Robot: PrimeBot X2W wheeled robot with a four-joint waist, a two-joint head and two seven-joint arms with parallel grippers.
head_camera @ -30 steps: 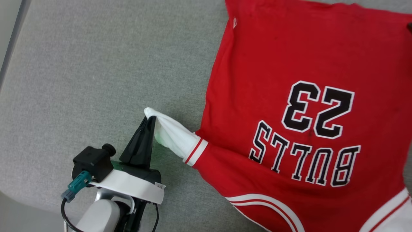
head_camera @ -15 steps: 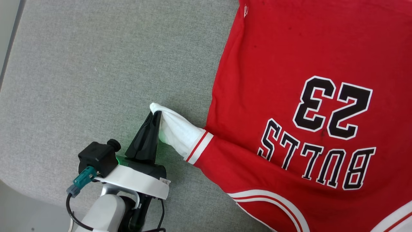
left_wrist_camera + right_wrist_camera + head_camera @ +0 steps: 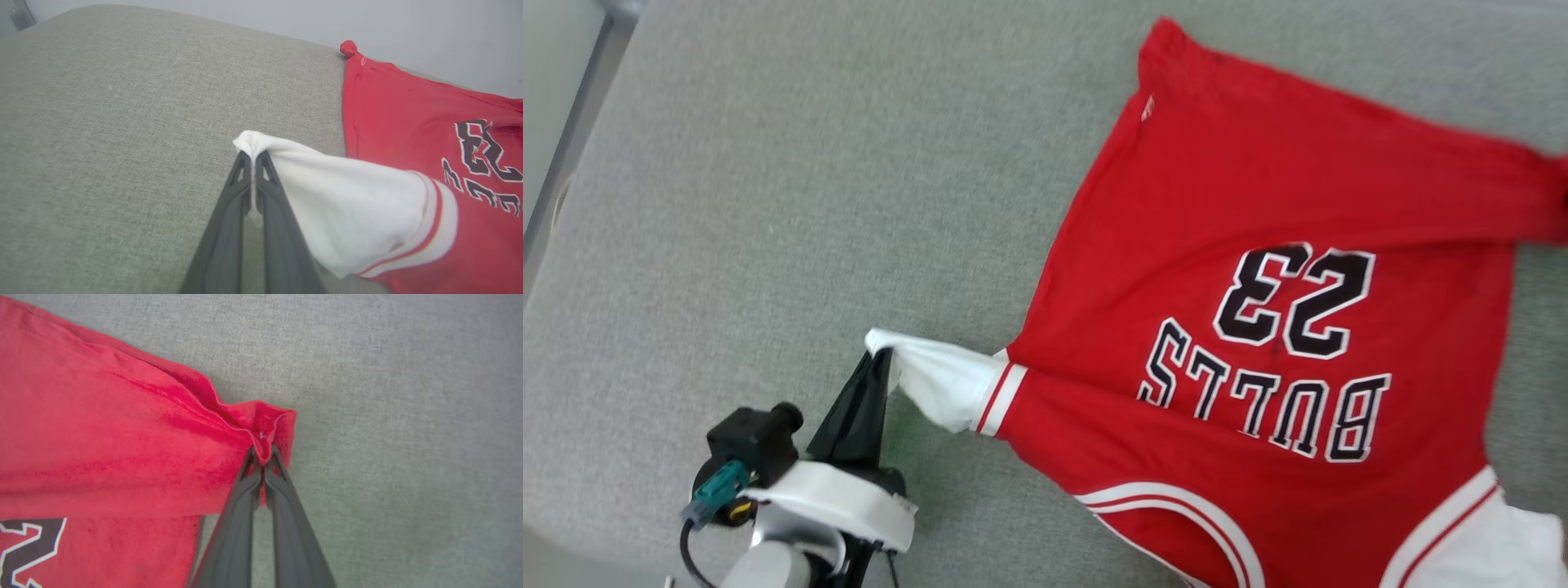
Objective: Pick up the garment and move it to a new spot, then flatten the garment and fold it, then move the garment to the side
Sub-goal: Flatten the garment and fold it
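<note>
**Head view.** A red jersey T-shirt (image 3: 1258, 188) with black, white-outlined "BULLS 23" lettering lies print-up on a grey woven fabric surface (image 3: 768, 204); the lettering reads upside down. The left gripper (image 3: 880, 359), its two long dark fingers pressed together, pinches the tip of the white short sleeve (image 3: 943, 388), which is stretched taut toward the lower left. A second white sleeve (image 3: 1494, 547) lies at the lower right.

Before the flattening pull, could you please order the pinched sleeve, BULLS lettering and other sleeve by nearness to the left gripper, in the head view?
1. Pinched sleeve, in the jaws of the left gripper.
2. BULLS lettering, farther right, mid-picture.
3. Other sleeve, lower right corner.
</note>
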